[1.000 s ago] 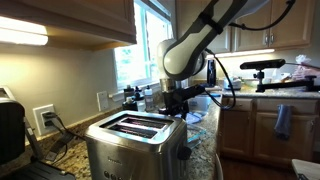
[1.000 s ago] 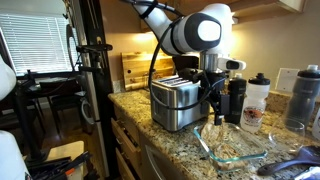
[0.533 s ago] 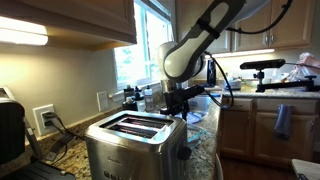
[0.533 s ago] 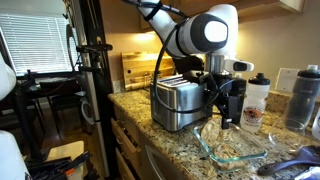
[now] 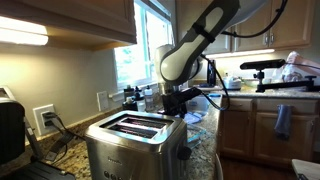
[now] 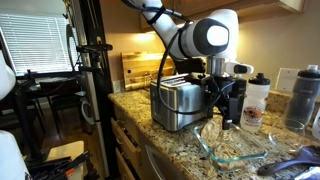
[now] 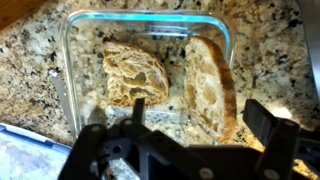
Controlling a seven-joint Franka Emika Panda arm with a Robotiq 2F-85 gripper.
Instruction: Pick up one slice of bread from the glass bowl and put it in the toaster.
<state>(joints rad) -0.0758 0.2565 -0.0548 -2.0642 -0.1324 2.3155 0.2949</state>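
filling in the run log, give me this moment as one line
phase: pre-grasp | gripper: open, empty, over glass bowl | bread slices: two, in bowl | toaster: beside bowl

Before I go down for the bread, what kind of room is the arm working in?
Most likely a home kitchen: a speckled granite countertop, wooden cabinets, a stainless toaster near a window, and a glass bowl holding two bread slices.

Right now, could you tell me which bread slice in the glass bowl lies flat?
The left slice in the wrist view; the right slice leans tilted against the wall of the bowl.
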